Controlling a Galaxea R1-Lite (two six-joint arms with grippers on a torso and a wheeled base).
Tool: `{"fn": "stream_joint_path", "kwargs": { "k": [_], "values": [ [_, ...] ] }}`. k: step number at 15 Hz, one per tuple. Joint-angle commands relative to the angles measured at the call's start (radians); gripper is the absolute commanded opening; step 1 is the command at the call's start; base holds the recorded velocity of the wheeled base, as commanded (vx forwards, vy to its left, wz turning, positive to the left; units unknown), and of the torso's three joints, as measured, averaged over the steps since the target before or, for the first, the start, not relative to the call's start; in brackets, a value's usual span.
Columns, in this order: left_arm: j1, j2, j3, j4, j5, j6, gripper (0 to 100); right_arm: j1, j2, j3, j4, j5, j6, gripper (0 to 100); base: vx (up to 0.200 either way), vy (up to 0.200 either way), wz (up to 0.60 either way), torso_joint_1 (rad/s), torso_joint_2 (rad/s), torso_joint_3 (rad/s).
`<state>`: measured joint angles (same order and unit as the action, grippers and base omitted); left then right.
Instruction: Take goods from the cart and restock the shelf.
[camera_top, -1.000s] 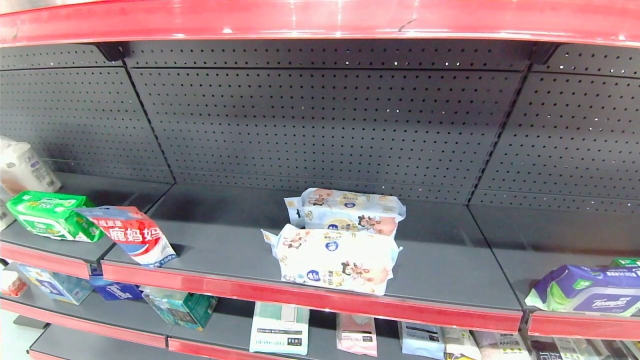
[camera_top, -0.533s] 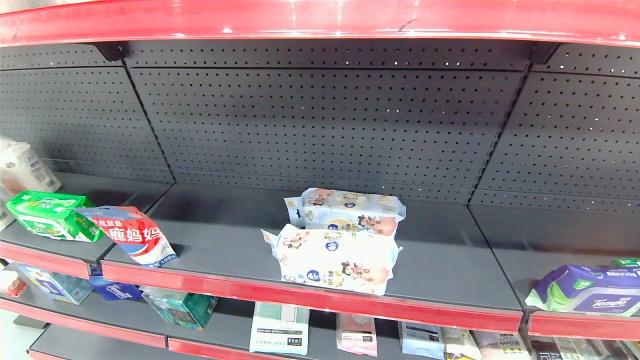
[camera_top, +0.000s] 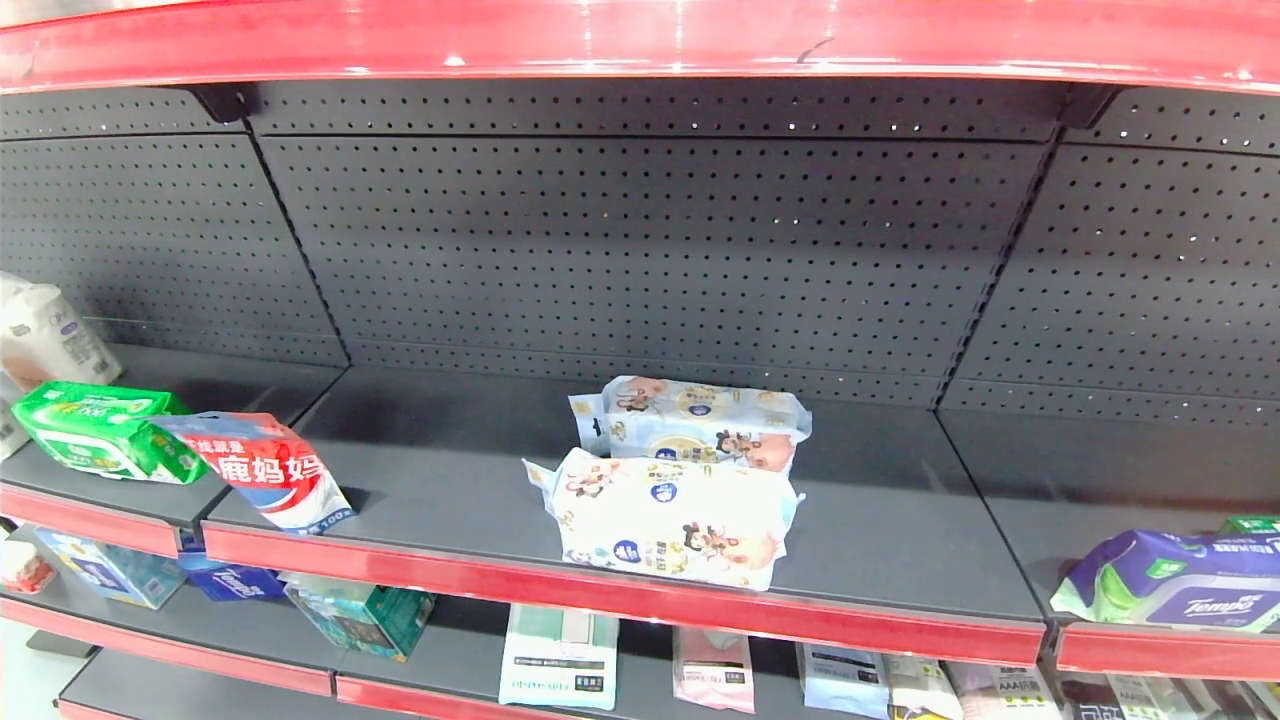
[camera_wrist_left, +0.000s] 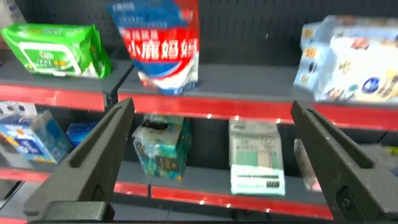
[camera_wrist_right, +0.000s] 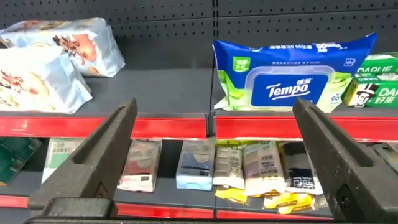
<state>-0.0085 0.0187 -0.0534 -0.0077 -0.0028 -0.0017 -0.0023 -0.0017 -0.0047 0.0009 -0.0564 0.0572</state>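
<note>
Compared with the head views from a second and half a second ago, we find nothing changed: every pack lies where it lay, and the picture itself has not shifted.

The left gripper (camera_wrist_left: 212, 109) stands wide apart, its two dark fingers (camera_wrist_left: 93, 155) spread with nothing between them and touching nothing. It faces the red front edge of the shelf (camera_top: 450, 470). The right gripper (camera_wrist_right: 216, 106) is spread just as wide, also empty and clear of everything, and points at the same red edge further along.

In the head view the goods already on the shelf sit at the centre of the frame. A front pack (camera_top: 670, 520) with cartoon print stands close to the red edge. A back pack (camera_top: 700, 420) of the same print stands right behind it; we cannot tell whether the two touch. At the left of the frame a red, white and blue pouch (camera_top: 270, 470) leans at the edge of the board, its top tipped toward a green pack (camera_top: 100, 430) on the neighbouring board. At the lower right a wipes pack (camera_top: 1170, 590) lies on the next board over, well apart from the cartoon packs. Along the bottom of the frame the lower shelf (camera_top: 230, 625) carries a teal box (camera_top: 365, 615) and a white and green packet (camera_top: 560, 655), among other small packets.
</note>
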Motion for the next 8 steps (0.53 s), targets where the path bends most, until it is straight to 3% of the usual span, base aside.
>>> {"fn": "stream_joint_path", "kwargs": {
  "k": [1, 2, 3, 6, 7, 8],
  "values": [
    [-0.045, 0.397, -0.447, 0.017, 0.047, -0.159, 100, -0.001, 0.002, 0.000, 0.001, 0.001, -0.008, 100, 0.000, 0.000, 0.00, 0.000, 0.00, 0.000],
    [-0.030, 0.518, -0.528, 0.020, 0.127, -0.201, 100, -0.001, 0.002, 0.000, 0.001, 0.003, -0.010, 100, 0.000, 0.000, 0.00, 0.000, 0.00, 0.000],
    [-0.002, 0.636, -0.545, 0.017, 0.207, -0.216, 100, 0.001, 0.002, 0.000, 0.001, 0.003, -0.005, 100, 0.000, 0.000, 0.00, 0.000, 0.00, 0.000],
    [0.056, 0.889, -0.571, 0.017, 0.222, -0.204, 100, -0.001, 0.002, 0.000, 0.001, 0.000, 0.001, 100, 0.000, 0.000, 0.00, 0.000, 0.00, 0.000],
    [0.062, 0.919, -0.594, 0.025, 0.222, -0.187, 100, 0.001, 0.002, 0.000, 0.001, 0.000, 0.000, 100, 0.000, 0.000, 0.00, 0.000, 0.00, 0.000],
    [0.076, 0.972, -0.611, 0.025, 0.222, -0.156, 100, -0.001, 0.002, 0.000, 0.001, 0.000, 0.000, 100, 0.000, 0.000, -0.60, 0.002, 0.00, 0.007]
  ]
}}
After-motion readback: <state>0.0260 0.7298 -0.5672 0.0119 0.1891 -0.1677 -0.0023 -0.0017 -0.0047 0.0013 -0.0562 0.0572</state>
